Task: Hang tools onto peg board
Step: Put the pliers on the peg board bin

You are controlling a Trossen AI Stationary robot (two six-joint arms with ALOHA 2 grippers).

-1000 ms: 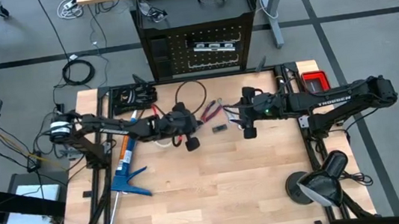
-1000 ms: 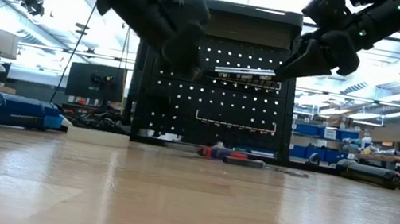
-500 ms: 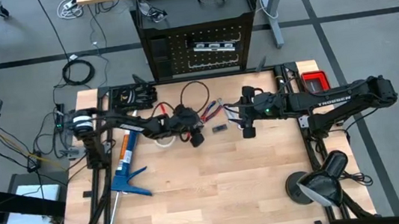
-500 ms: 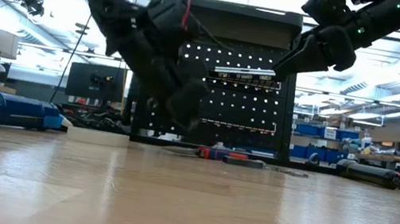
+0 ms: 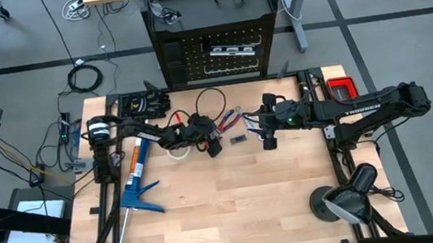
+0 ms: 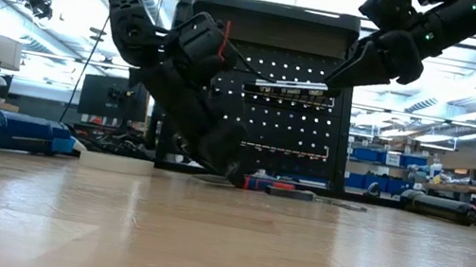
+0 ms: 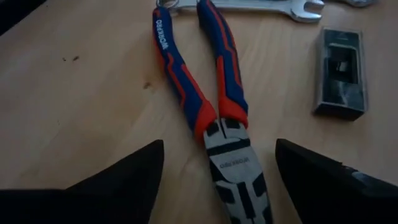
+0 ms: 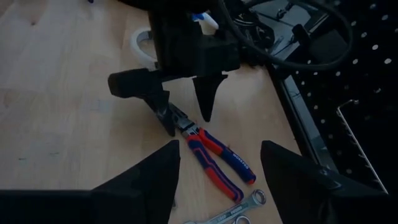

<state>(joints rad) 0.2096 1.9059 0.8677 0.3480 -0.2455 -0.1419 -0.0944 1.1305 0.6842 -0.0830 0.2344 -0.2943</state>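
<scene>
Left wrist view: left gripper (image 7: 219, 163) spread, straddling pliers (image 7: 211, 106) jaws

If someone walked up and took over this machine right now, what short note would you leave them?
Left hand: open, lowered astride the steel nose of the red-and-blue pliers on the table, not yet closed.
Right hand: open, empty, waiting above the table to the right.
A silver wrench and a small black block lie just beyond the pliers.
Peg board: one slim bar already hangs; two safety glasses sit on top.
Left: grip pliers, hang them, then the wrench.
</scene>
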